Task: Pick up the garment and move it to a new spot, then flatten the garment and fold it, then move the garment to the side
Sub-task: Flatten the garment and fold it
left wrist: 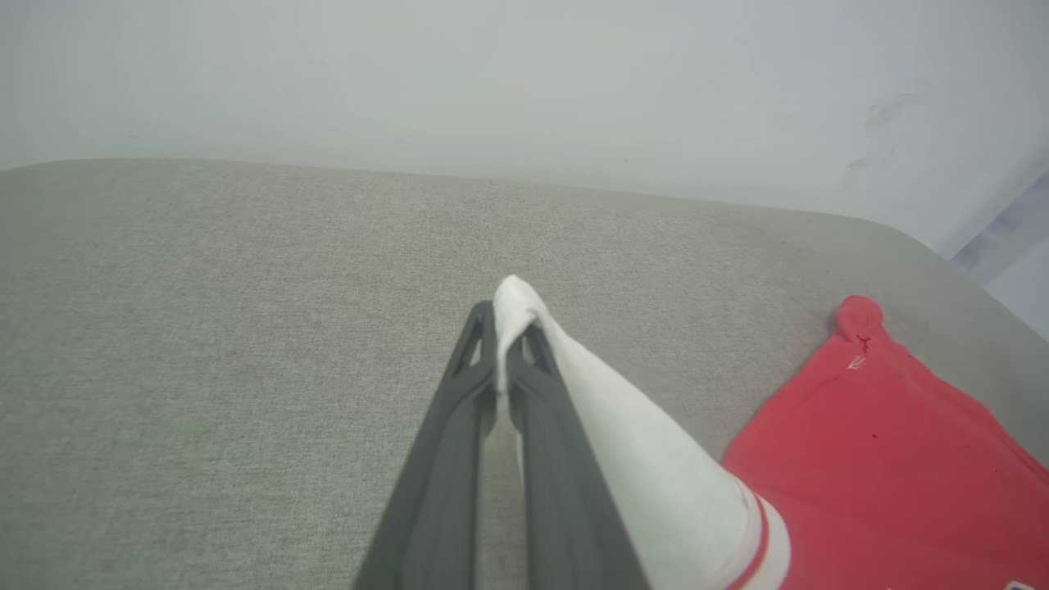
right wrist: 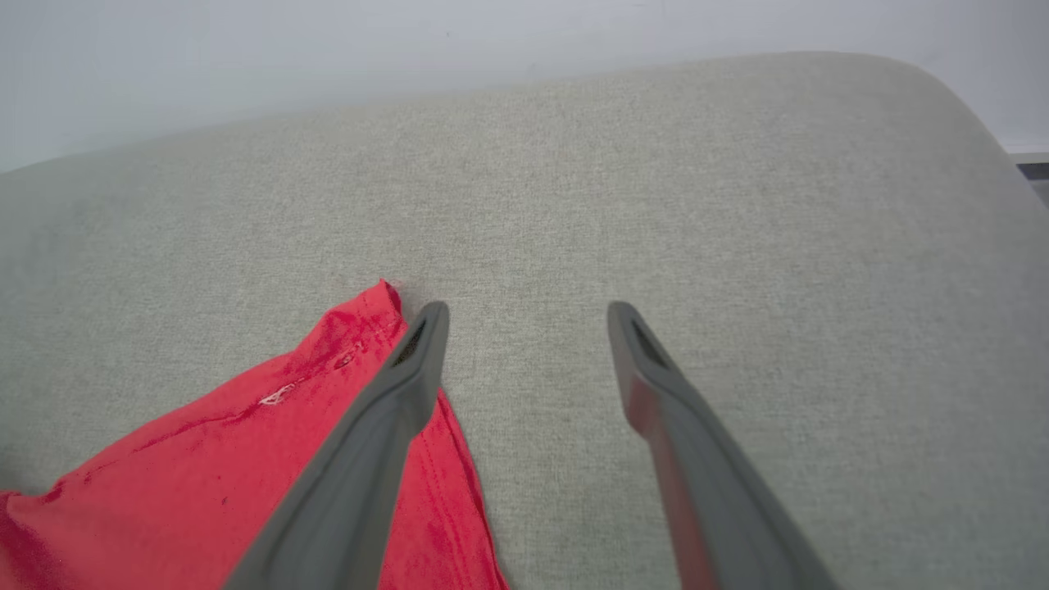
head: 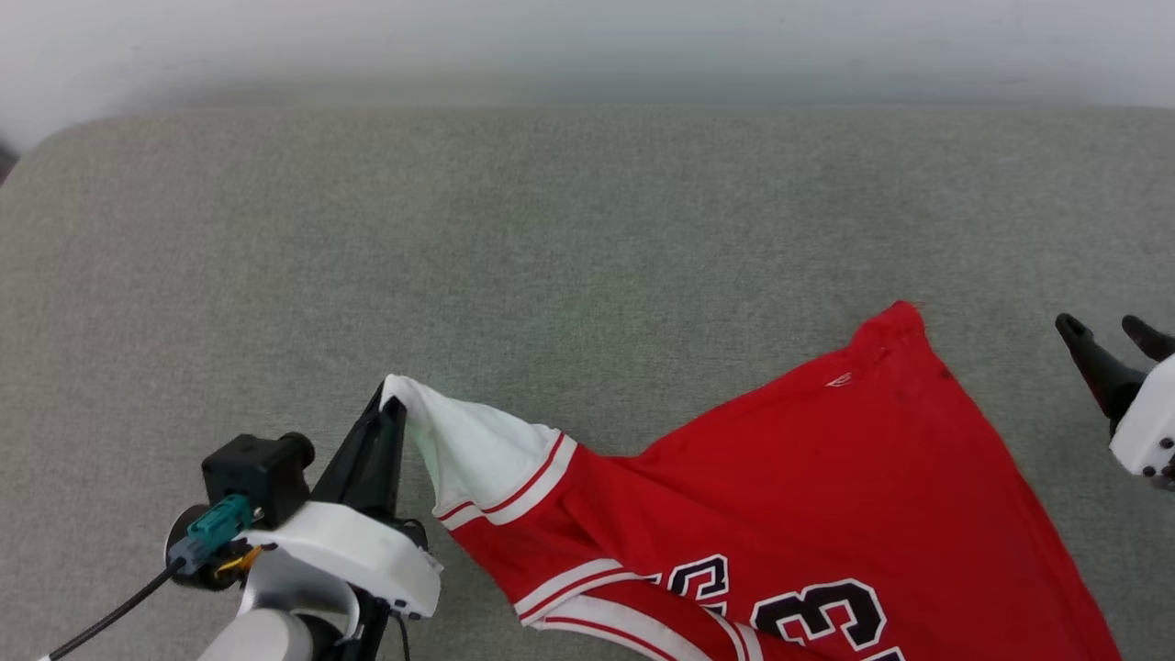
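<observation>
Two end effectors are seen in the head view. The left end effector (head: 390, 404), at lower left, is clenched on the tip of the garment's white sleeve (head: 473, 450), and the sleeve is pulled up off the grey padded surface (head: 551, 229). The garment (head: 826, 477) (red, black numerals with white outline at the bottom edge) is spread across the lower right of the surface, with one red corner pointing away from the robot. The right end effector (head: 1106, 323) is seen at the far right edge, fingers parted, apart from the cloth.

Left wrist view: the left end effector (left wrist: 501, 328) is shut tight on the white sleeve (left wrist: 656, 475), a nub of cloth poking out past the fingertips. The red body of the garment (left wrist: 885, 442) is laid on the surface at right; a pale wall (left wrist: 524, 82) is seen behind.

Right wrist view: the right end effector (right wrist: 524, 315) is spread wide with nothing gripped (bare surface between the fingers). The garment (right wrist: 246, 459) is seen at lower left, its red corner just beside one fingertip; contact cannot be told.
</observation>
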### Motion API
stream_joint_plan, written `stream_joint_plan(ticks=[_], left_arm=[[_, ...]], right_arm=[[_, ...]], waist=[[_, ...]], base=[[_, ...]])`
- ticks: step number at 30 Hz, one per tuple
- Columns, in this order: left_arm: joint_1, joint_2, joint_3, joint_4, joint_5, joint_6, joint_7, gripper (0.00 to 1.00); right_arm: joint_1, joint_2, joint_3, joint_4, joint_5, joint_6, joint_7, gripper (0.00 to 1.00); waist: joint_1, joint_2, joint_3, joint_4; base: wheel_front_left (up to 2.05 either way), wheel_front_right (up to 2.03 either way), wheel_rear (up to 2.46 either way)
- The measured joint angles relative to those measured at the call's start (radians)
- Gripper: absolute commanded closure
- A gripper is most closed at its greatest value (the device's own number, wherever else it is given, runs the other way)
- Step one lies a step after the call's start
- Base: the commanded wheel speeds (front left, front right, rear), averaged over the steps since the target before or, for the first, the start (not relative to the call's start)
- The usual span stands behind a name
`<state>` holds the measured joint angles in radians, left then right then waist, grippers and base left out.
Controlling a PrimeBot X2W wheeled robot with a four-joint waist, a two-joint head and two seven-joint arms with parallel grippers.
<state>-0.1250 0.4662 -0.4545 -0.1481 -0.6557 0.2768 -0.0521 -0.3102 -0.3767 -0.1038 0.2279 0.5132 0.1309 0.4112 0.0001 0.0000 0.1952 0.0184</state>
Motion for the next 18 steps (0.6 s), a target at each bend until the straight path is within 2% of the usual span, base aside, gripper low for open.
stream_joint_plan(ticks=[4,9,12,18], left_arm=[[-0.059,-0.024,-0.022,0.022,0.007,-0.026,-0.005,1.0],[-0.111,-0.046,-0.033,0.05,0.012,-0.048,-0.022,1.0],[-0.135,-0.061,-0.044,0.061,0.013,-0.059,-0.027,1.0],[-0.169,-0.076,-0.057,0.09,0.018,-0.081,-0.041,1.0]], right_arm=[[-0.104,-0.065,0.045,0.004,0.05,0.0,0.246,0.0],[-0.193,-0.053,0.077,0.008,0.042,0.0,0.51,0.0],[-0.228,-0.034,0.111,0.019,0.021,0.0,0.594,0.0],[-0.275,-0.024,0.166,0.072,0.0,0.0,0.611,0.0]], waist=[[0.0001,0.0,0.053,0.044],[0.0001,0.0,0.115,0.091],[0.0001,0.0,0.148,0.111],[0.0001,0.0,0.196,0.137]], base=[[0.0,0.0,0.0],[0.0,0.0,0.0],[0.0,0.0,0.0],[0.0,0.0,0.0]])
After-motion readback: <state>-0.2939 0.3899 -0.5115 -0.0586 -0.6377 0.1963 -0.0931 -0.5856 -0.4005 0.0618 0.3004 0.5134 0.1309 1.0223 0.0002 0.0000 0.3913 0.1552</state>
